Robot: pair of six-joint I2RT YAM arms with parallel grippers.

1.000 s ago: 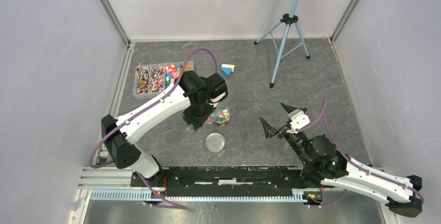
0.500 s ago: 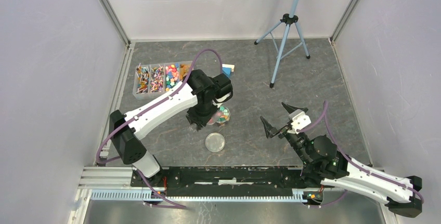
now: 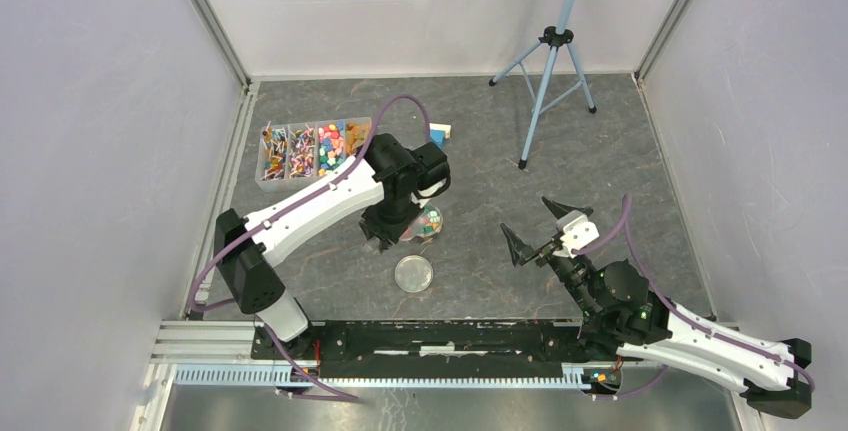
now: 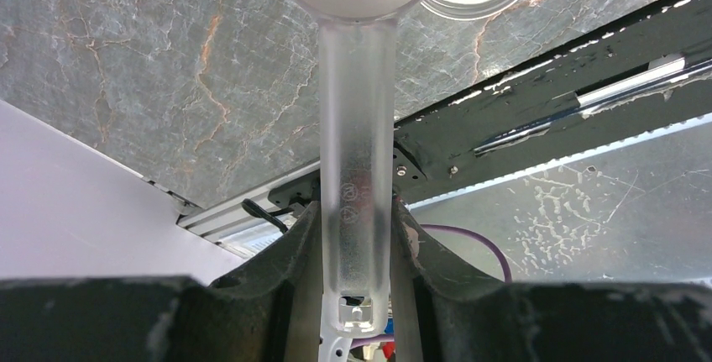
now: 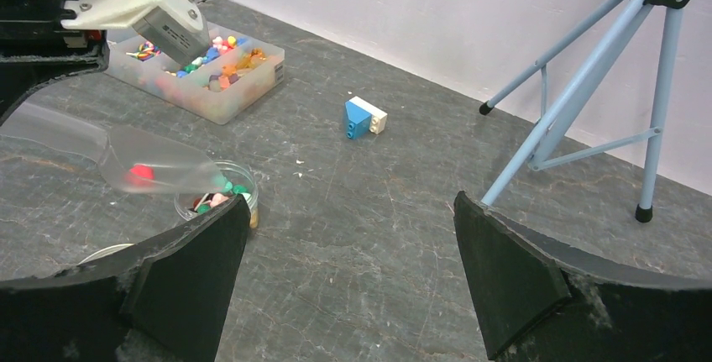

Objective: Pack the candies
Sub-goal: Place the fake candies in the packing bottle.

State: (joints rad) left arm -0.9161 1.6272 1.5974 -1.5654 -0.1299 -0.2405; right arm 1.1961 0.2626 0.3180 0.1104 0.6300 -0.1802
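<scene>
My left gripper [image 4: 357, 211] is shut on the handle of a translucent plastic scoop [image 4: 357, 85]. In the right wrist view the scoop [image 5: 151, 165] tilts over a small clear jar [image 5: 220, 196], with a red candy [image 5: 141, 172] in its bowl. The jar [image 3: 430, 223] holds several coloured candies [image 5: 225, 186] and sits partly under the left wrist [image 3: 400, 186]. More candies fill a clear compartment tray [image 3: 305, 151] at the back left. My right gripper [image 3: 533, 228] hangs open to the right of the jar, holding nothing.
A round clear lid [image 3: 414, 273] lies flat just in front of the jar. A blue-and-white block [image 5: 363, 117] sits behind the jar. A light-blue tripod [image 3: 550, 61] stands at the back right. Walls close in the table on three sides.
The left arm has swung a little to the right, bringing the scoop over the jar and covering more of it. The right arm has stayed still.
</scene>
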